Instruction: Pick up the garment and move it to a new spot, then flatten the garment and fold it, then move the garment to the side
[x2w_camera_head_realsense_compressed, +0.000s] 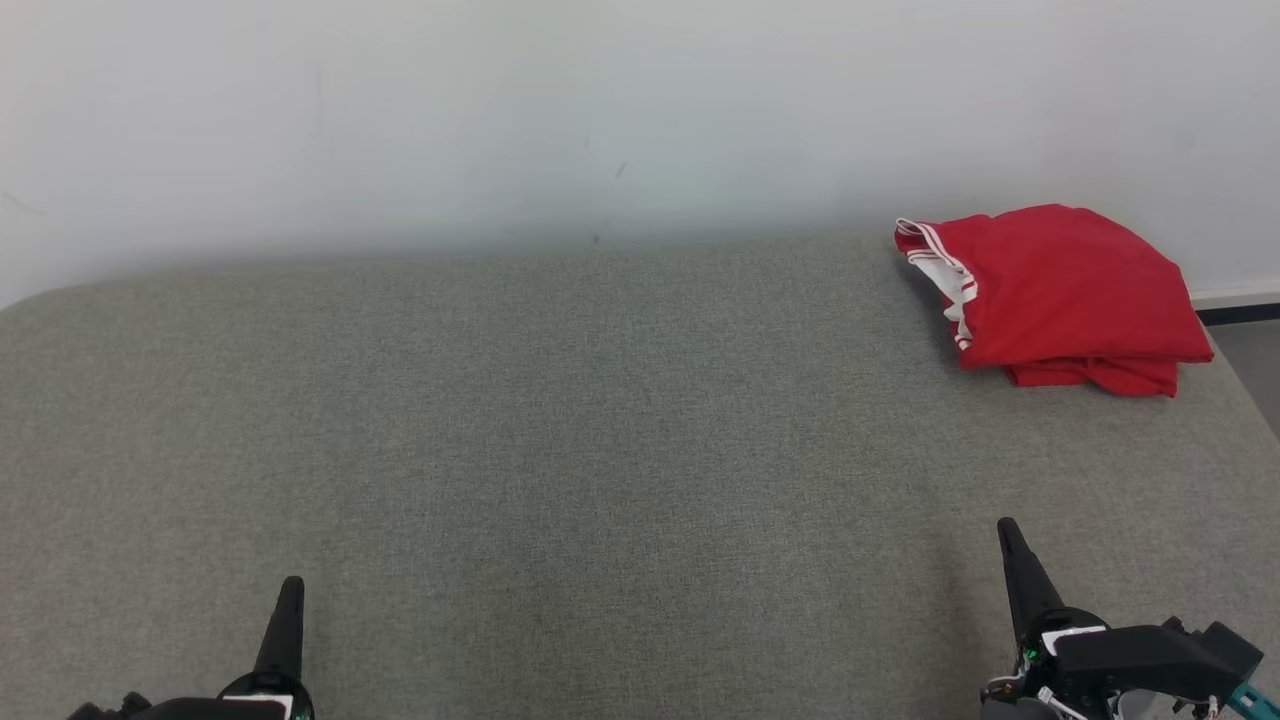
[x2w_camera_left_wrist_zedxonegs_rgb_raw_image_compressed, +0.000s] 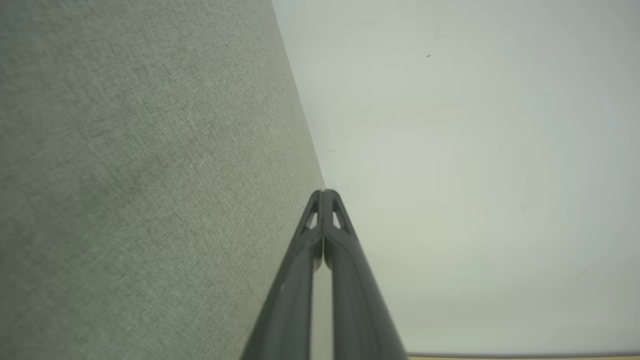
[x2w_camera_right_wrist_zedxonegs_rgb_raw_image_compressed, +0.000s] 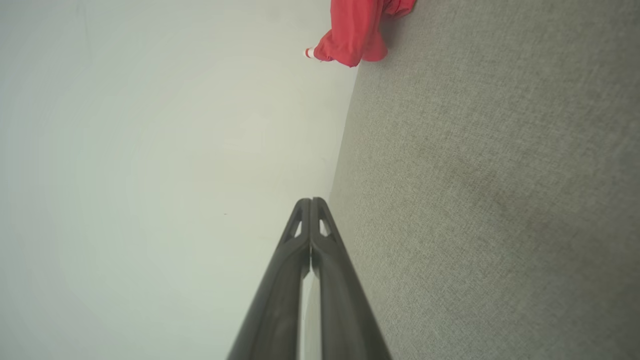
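Red garment (x2w_camera_head_realsense_compressed: 1070, 290) with white striped trim, folded into a compact stack, slightly rumpled at the bottom edge. It lies at the far right corner of the grey fabric worktop (x2w_camera_head_realsense_compressed: 600, 420), close to the white wall (x2w_camera_head_realsense_compressed: 600, 120). Left hand (x2w_camera_head_realsense_compressed: 291, 588) clenched, empty, low at near left. Right hand (x2w_camera_head_realsense_compressed: 1008, 530) clenched, empty, at near right, well apart from the garment.
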